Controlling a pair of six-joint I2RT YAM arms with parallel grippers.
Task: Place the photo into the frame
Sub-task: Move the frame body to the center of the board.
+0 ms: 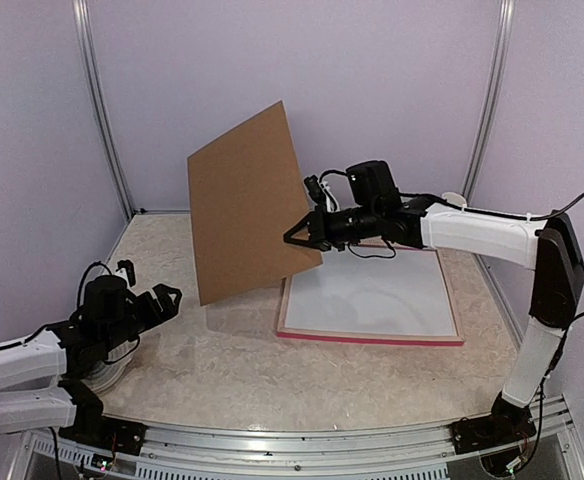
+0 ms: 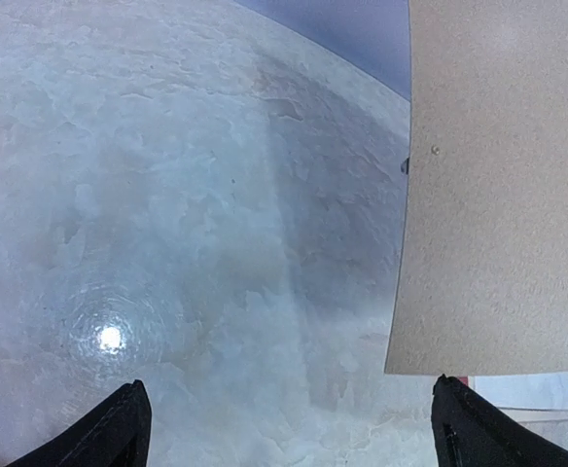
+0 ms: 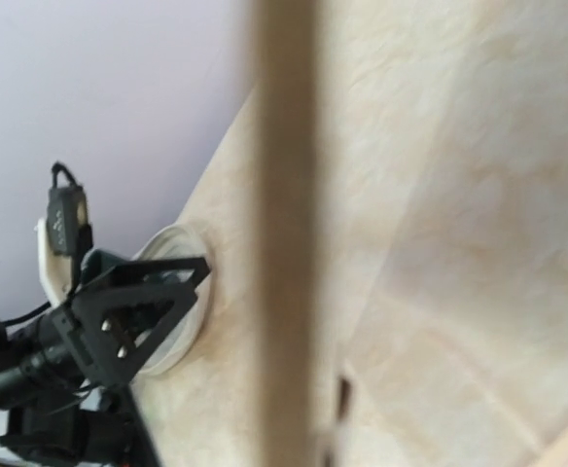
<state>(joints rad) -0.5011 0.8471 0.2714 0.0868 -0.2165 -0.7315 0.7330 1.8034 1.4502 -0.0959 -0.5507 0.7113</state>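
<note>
The frame (image 1: 372, 339) lies flat on the table (image 1: 272, 385), right of centre, with a white sheet (image 1: 372, 292) inside it. The right gripper (image 1: 298, 238) is clamped shut on the right edge of the brown board (image 1: 244, 205), holding it tilted in the air just left of the frame. The left gripper (image 1: 160, 300) hovers wide open and empty at the near left. The photo is that brown board. As a thin board it should be light and stiff, so best pinched by one edge. The frame looks stiff and light, best held by a rail
</note>
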